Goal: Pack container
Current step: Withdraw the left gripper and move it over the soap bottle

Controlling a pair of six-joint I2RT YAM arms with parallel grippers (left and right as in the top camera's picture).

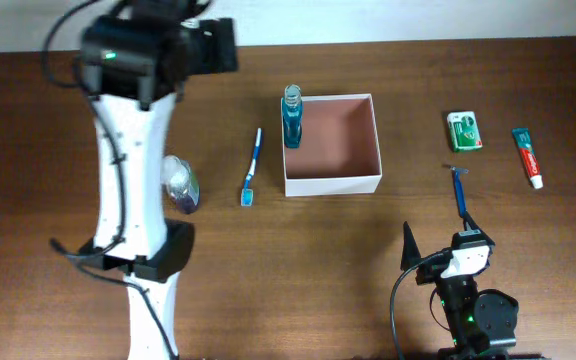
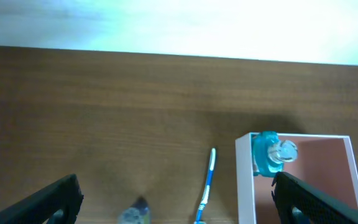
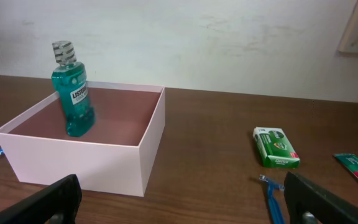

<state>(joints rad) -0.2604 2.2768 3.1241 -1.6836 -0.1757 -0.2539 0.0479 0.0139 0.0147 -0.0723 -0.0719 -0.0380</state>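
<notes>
The container (image 1: 330, 143) is a square white box with a pinkish-brown inside, at the table's middle back. It also shows in the left wrist view (image 2: 244, 186) and the right wrist view (image 3: 92, 162). A teal mouthwash bottle (image 1: 292, 118) stands upright in its back-left corner. My left gripper (image 2: 176, 186) is open and empty, held high over the table left of the container. My right gripper (image 1: 438, 240) is open and empty near the front edge, right of the container, and shows in its own wrist view (image 3: 180, 186).
A blue toothbrush (image 1: 252, 167) and a silvery oval item (image 1: 180, 183) lie left of the container. A blue razor (image 1: 459, 190), a green packet (image 1: 464, 131) and a toothpaste tube (image 1: 528, 157) lie to its right. The left arm (image 1: 133, 190) spans the table's left side.
</notes>
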